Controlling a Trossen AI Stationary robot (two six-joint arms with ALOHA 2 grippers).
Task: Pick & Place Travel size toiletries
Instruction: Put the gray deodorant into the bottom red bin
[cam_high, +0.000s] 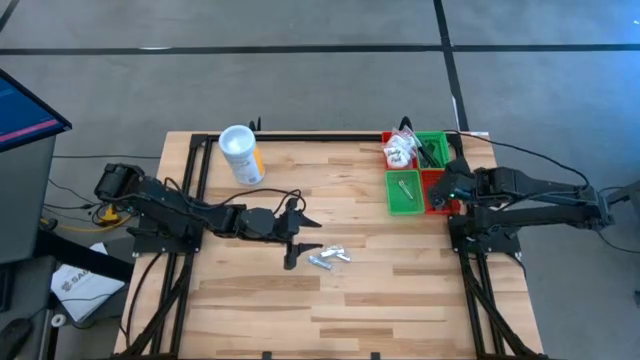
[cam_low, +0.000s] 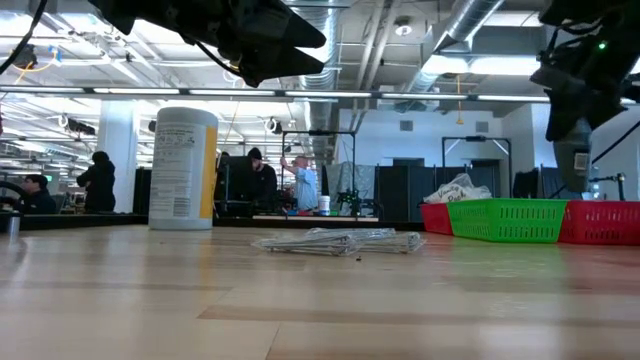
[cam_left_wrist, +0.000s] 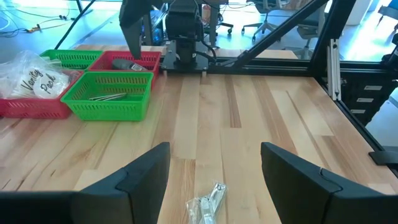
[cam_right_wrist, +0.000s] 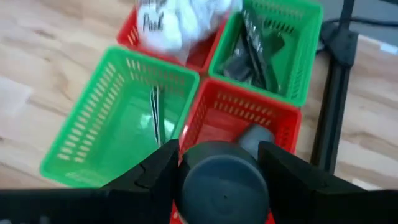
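— Desk (cam_high: 380, 290) step?
— Right gripper (cam_right_wrist: 217, 163) over red bin (cam_right_wrist: 273, 115) at three o'clock, fingers clamping a dark bottle (cam_right_wrist: 222, 180): release next.
— Left gripper (cam_left_wrist: 214, 168)?
— Fingers spread, empty, above centre packets (cam_high: 328, 257); descend, pinch.

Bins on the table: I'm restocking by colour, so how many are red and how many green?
Red bins: 2, one at the back holding a white packet, one under the right gripper, which holds a dark cylinder.
Green bins: 2, one with a slim item, one with dark items.
Total: 4
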